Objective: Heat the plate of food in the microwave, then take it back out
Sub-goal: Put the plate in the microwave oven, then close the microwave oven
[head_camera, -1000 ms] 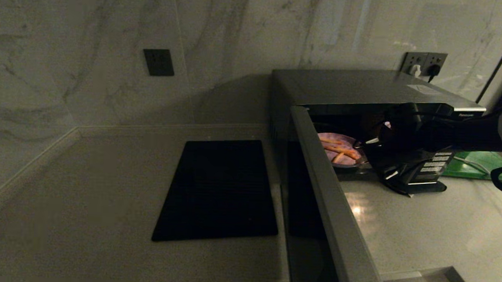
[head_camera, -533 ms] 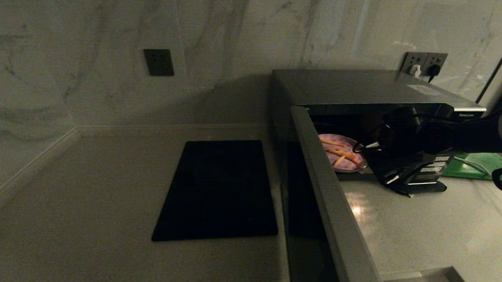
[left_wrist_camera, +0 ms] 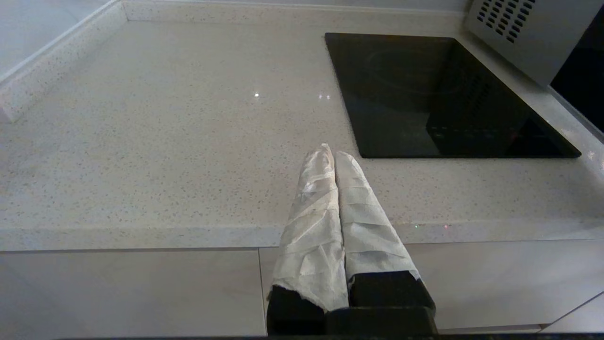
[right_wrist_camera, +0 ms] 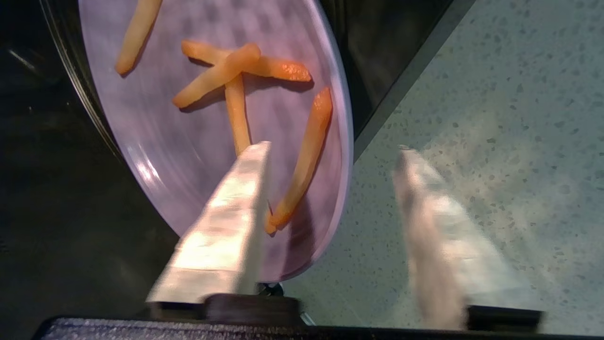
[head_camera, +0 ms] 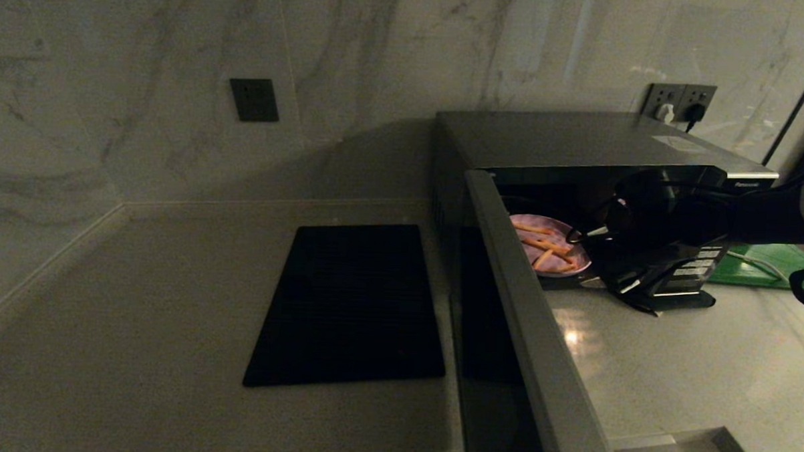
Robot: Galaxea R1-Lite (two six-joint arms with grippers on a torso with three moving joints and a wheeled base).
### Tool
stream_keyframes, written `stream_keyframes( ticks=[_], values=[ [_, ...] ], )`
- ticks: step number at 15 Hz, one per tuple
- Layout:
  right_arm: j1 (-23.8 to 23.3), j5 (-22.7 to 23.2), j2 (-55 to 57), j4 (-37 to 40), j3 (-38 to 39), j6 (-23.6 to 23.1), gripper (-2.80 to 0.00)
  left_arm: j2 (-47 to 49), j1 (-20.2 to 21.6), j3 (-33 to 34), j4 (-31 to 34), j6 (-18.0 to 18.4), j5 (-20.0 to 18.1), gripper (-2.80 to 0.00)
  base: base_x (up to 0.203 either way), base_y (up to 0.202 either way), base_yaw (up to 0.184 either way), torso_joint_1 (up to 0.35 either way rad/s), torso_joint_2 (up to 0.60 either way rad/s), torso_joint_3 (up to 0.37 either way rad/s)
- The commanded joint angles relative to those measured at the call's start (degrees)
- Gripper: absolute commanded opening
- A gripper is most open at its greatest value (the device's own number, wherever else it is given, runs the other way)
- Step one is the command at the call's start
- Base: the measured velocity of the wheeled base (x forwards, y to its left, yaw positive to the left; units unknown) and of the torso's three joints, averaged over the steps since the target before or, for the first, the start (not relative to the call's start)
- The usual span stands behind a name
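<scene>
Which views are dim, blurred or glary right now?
Head view: very dim, right gripper a dark shape at the microwave; glare spot on the counter. Left wrist view: bright and sharp. Right wrist view: one finger smeared, plate slightly soft.

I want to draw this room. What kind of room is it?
Most likely a kitchen: a microwave stands on a speckled stone counter, with a black cooktop set into it and marble wall behind.
</scene>
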Motion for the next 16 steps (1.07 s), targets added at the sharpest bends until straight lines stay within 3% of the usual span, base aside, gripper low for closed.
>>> stream_keyframes(
  ticks=[1, 7, 12, 14, 15, 16],
  values=[
    [-0.09, 0.07, -0.25, 0.05, -0.22, 0.35, 0.00, 0.09, 0.02, 0.00, -0.02, -0.06, 0.05, -2.80, 0.000, 0.000, 0.000, 0.000, 0.00, 0.000],
    [-2.53, -0.24, -8.10, 3.08, 2.46, -1.23, 0.00, 0.09, 0.02, 0.00, -0.02, -0.06, 0.05, -2.80, 0.000, 0.000, 0.000, 0.000, 0.00, 0.000],
    [-7.90, -1.57, -23.20, 13.66, 7.65, -15.14, 0.00, 0.09, 0.02, 0.00, -0.02, -0.06, 0.05, -2.80, 0.000, 0.000, 0.000, 0.000, 0.00, 0.000],
    [-8.93, -5.77, -29.11, 18.91, 10.63, -19.69, 0.00, 0.09, 0.02, 0.00, -0.02, -0.06, 0.05, -2.80, 0.000, 0.000, 0.000, 0.000, 0.00, 0.000],
    [-9.08, -8.60, -31.57, 21.46, 11.79, -21.34, -1.84, 0.09, 0.02, 0.00, -0.02, -0.06, 0.05, -2.80, 0.000, 0.000, 0.000, 0.000, 0.00, 0.000],
    [-9.16, -10.78, -34.34, 23.76, 13.03, -23.00, -2.80, 0.09, 0.02, 0.00, -0.02, -0.06, 0.05, -2.80, 0.000, 0.000, 0.000, 0.000, 0.00, 0.000]
  ],
)
